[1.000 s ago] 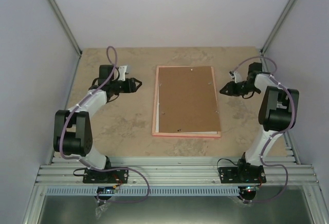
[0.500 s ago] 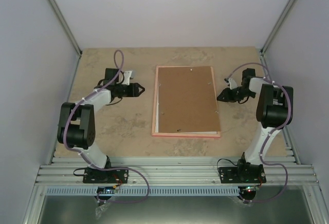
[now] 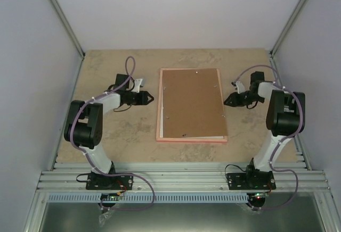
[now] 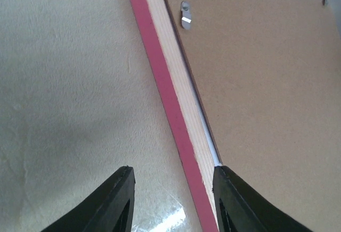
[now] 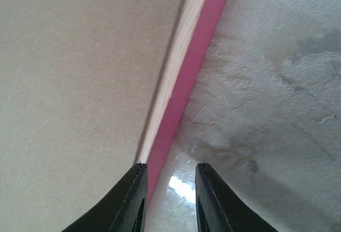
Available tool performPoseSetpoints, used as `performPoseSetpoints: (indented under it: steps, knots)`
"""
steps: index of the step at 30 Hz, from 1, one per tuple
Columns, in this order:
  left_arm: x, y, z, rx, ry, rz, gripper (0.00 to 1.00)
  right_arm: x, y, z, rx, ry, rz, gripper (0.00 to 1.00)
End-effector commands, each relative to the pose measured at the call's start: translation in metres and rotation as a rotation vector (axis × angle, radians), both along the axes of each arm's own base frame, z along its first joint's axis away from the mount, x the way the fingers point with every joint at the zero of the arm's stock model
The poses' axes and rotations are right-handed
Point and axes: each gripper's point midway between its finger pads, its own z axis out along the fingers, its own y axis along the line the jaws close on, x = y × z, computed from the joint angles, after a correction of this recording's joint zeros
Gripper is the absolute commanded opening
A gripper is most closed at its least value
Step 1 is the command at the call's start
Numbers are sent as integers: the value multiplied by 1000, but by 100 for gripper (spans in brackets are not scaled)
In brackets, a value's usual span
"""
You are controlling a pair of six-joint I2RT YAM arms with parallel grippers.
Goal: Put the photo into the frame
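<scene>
Left claw (image 4: pixel 173 174) is beside one frame (image 4: pixel 153 46) rim — right claw (image 5: pixel 170 168) the opposite.

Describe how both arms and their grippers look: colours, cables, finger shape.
The left arm and the right arm share one build: white links between bulky black joints, with a purple cable looping along each. The left gripper and right gripper are black; in the wrist views their fingers are smooth, black and taper to the tips.

Soft even overhead light, small glare on the table (image 5: pixel 266 99), faint shadows
</scene>
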Motion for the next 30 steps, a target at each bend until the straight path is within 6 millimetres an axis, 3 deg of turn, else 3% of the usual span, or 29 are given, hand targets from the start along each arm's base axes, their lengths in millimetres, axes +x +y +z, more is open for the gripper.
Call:
performPoseSetpoints:
  steps: [1,9,20,30]
  knots:
    - [-6,-4,-13,-12,31,-14,40,-3,4,18,6,-61,23,27]
    - [-13,-20,-21,-6,54,-56,35,-9,8,1,-2,-27,45,25]
    - [-16,-17,-39,26,93,-47,30,-18,7,-20,-48,14,55,25]
    - [-17,-20,-46,9,119,-50,24,-21,10,-13,-33,-1,71,21]
